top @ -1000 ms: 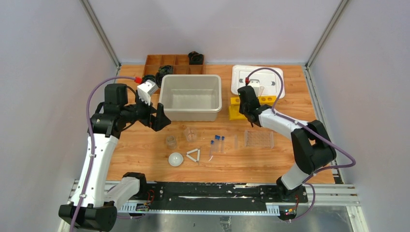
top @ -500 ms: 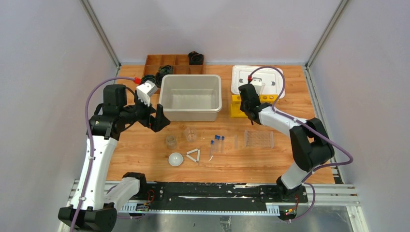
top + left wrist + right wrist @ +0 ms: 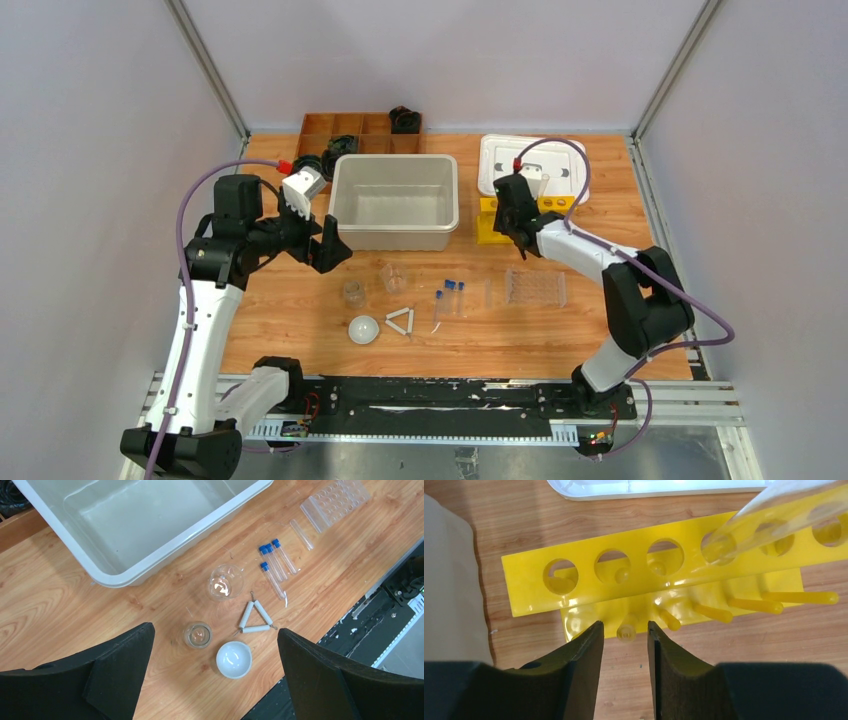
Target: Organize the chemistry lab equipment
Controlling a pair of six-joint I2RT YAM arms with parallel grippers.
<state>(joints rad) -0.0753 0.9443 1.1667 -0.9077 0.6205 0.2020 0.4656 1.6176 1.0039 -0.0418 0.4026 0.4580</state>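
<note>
Right gripper [image 3: 624, 630] hovering over yellow rack [image 3: 586, 594], right of middle toward tabletop's back edge. Jaws narrowly parted, gripping nothing. Clear tube [image 3: 784, 505] sitting tilted in one rack hole, not upright. Risk: fingers brushing it on lift-off, tube tipping out or rack sliding. Left gripper [image 3: 215, 634] hanging wide, empty. Blue-capped tubes [image 3: 275, 565], beakers [image 3: 226, 581], white dome [image 3: 233, 659] and white triangle [image 3: 256, 617] lying loose mid-tabletop, toward near edge.

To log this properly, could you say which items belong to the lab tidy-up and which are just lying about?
Job: clear beakers, blue-capped tubes, white dome, white triangle, clear plastic rack, yellow rack.
Lying about: wooden tray, black coiled objects.
</note>
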